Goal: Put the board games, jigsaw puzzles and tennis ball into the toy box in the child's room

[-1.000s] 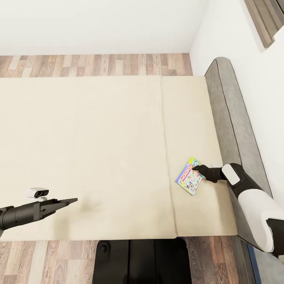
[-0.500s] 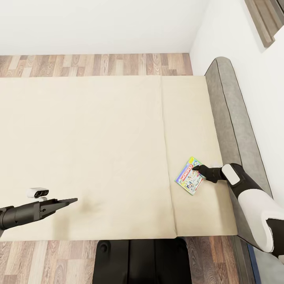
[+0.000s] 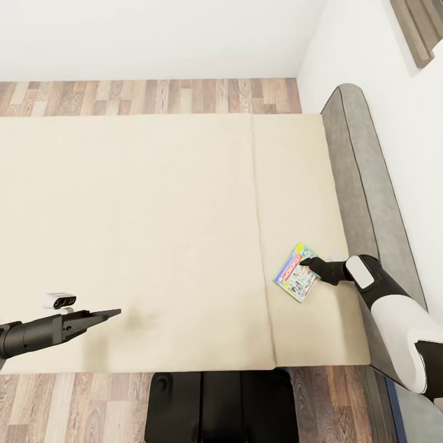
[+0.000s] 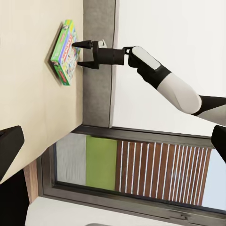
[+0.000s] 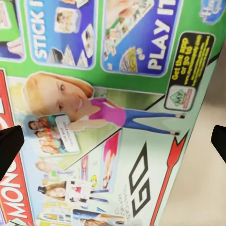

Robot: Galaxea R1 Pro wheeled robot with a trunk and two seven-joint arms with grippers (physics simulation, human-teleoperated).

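Note:
One board game, a white Monopoly-style box [image 3: 296, 272] with a green and blue border, lies flat on the beige bed [image 3: 154, 215] near the grey headboard [image 3: 360, 166]. My right gripper [image 3: 307, 263] is open at the box's headboard-side edge. The left wrist view shows that box [image 4: 64, 52] with the right gripper [image 4: 79, 55] spread just over its edge, not closed on it. The box's printed lid [image 5: 113, 117] is close in the right wrist view, with a fingertip [image 5: 9, 146] at either side. My left gripper [image 3: 115, 314] hovers open over bare mattress, far left of the box.
A strip of wood-plank floor [image 3: 154, 97] runs along the bed's far side below a white wall. My dark base [image 3: 221, 406] stands against the bed's near edge. A dark-framed window [image 4: 141, 169] is in the left wrist view.
The whole picture has shifted slightly upward, so the camera moved. Both arms and the Monopoly-style box keep their places.

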